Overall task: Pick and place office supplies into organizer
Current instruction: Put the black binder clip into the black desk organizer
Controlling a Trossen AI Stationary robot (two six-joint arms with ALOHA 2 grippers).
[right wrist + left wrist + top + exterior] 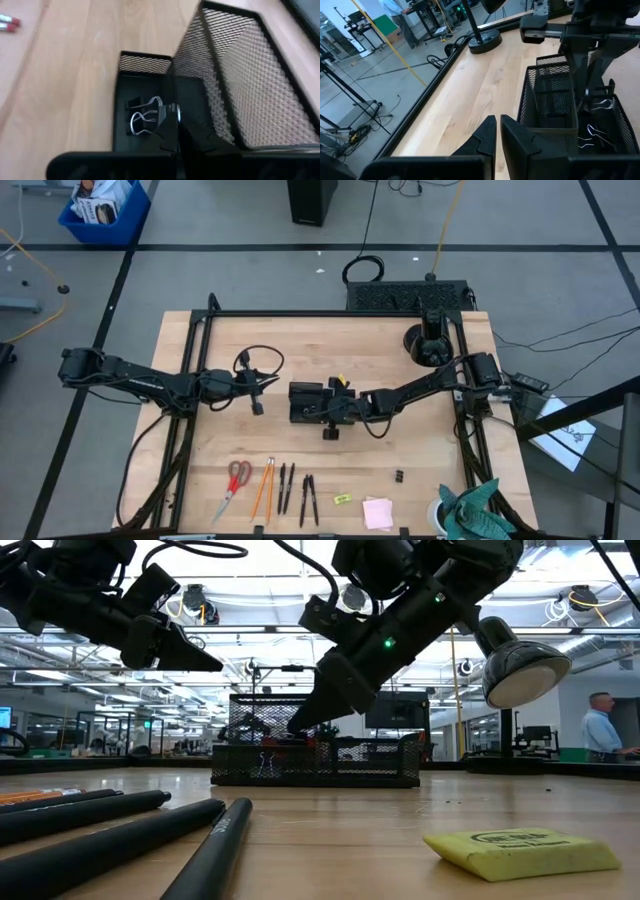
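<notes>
Landmark: the black mesh organizer (pixel 306 402), sitting near the middle of the wooden table (pixel 400 450). Right gripper (pixel 176 131) is directly over the organizer's low front compartment, fingers pressed together on the silver wire handle of a binder clip; in the right wrist view a black binder clip (pixel 145 117) with silver wire handles lies on that compartment's floor just beyond the fingertips, beside the taller mesh section. In the low view the right arm slopes down into the organizer from above. Left gripper (pixel 256 406) hangs above bare table just beside the organizer, on the side away from the right arm; its fingers (pixel 482 137) are nearly pressed together, a thin gap only, holding nothing. Remaining supplies lie in a row well apart from the organizer, along the table's near edge: red-handled scissors (pixel 234 483), orange pencils (pixel 264 487), black pens (pixel 297 492), a small yellow piece (pixel 343 498), a pink sticky-note pad (pixel 377 512), and another small black binder clip (pixel 399 476) between that row and the organizer. A round black stand base (pixel 427 345) stands at the far corner of the table beyond the organizer, and a potted teal plant stands at the near corner past the sticky-note pad.
</notes>
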